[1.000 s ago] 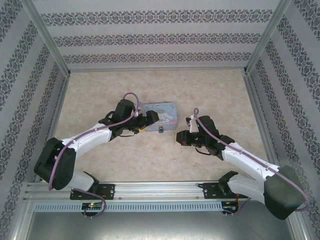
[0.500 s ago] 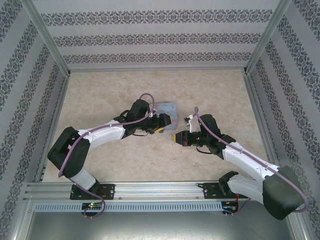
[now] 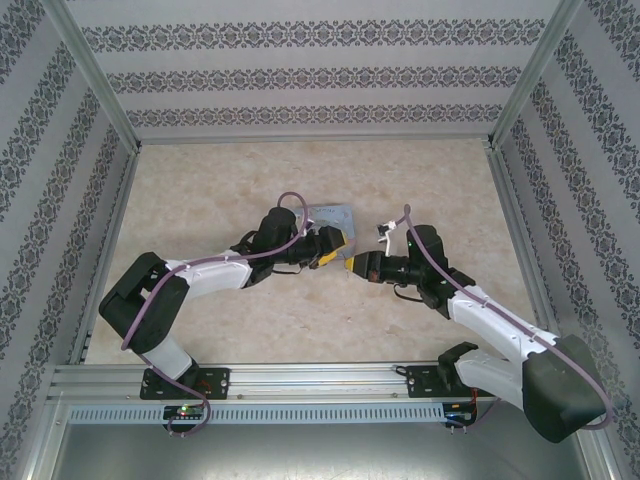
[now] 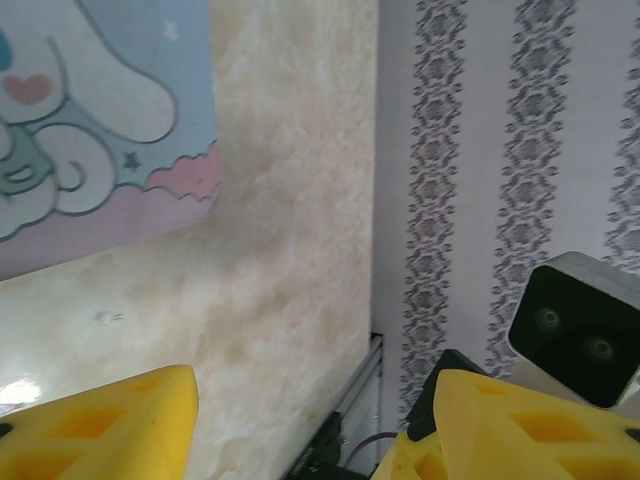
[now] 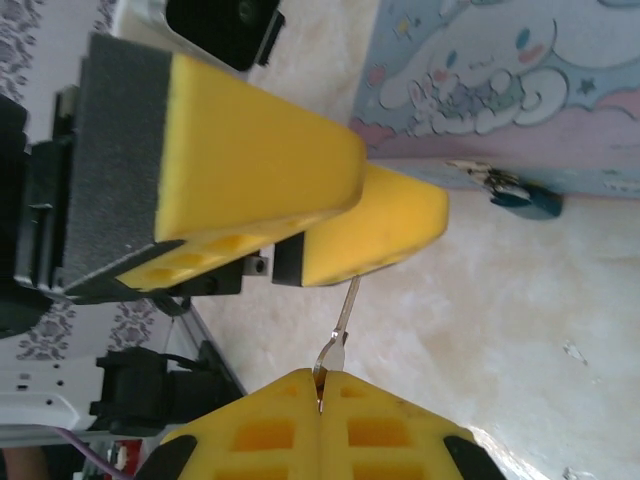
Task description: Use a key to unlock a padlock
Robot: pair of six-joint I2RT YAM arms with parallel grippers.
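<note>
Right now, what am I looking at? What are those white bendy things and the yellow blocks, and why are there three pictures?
The white things are robot arms: a left arm and a right arm, bolted at the near edge of a table. One picture comes from a camera above and behind them. The other two come from a small camera on each wrist, so the yellow fingers look very big. On the table lies a pale-blue tin with a cartoon dog on it. Right by the tin's edge sits a tiny teal padlock. The right gripper is shut on a thin metal key, which sticks out from between its pads. The left gripper is open with nothing in it, close to the right one.
</note>
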